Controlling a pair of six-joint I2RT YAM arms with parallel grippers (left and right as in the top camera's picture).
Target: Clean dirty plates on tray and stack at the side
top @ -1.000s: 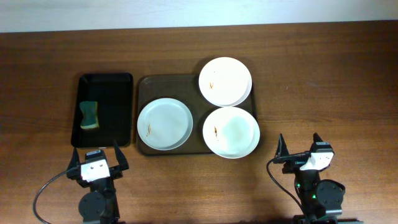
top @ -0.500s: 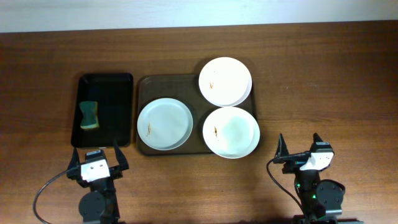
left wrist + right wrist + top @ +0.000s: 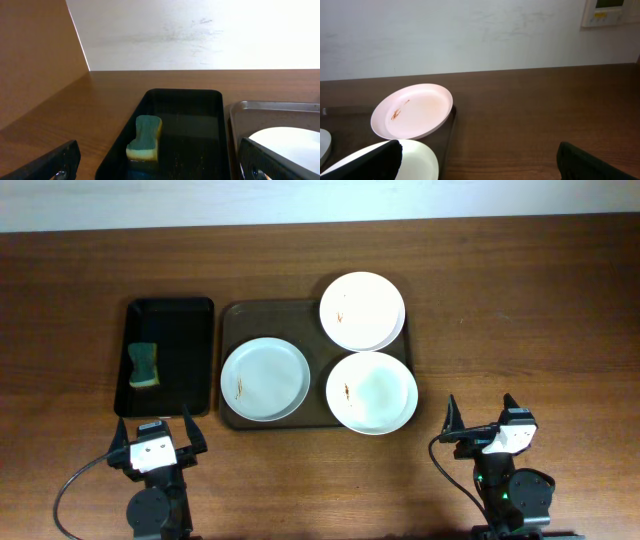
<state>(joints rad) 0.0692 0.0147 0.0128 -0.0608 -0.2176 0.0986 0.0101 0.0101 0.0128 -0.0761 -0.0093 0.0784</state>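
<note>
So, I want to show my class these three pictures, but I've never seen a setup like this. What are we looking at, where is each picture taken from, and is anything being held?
Two robot arms sit at a wooden table. One picture looks straight down; the others come from cameras on each wrist. From above, the left hand and right hand are both open and hold nothing. A brown tray carries three white plates with thin brown smears; two overhang its edges. Beside it, a black tray holds a green and yellow sponge. The left wrist view faces the sponge, the right wrist view the far plate.
</note>
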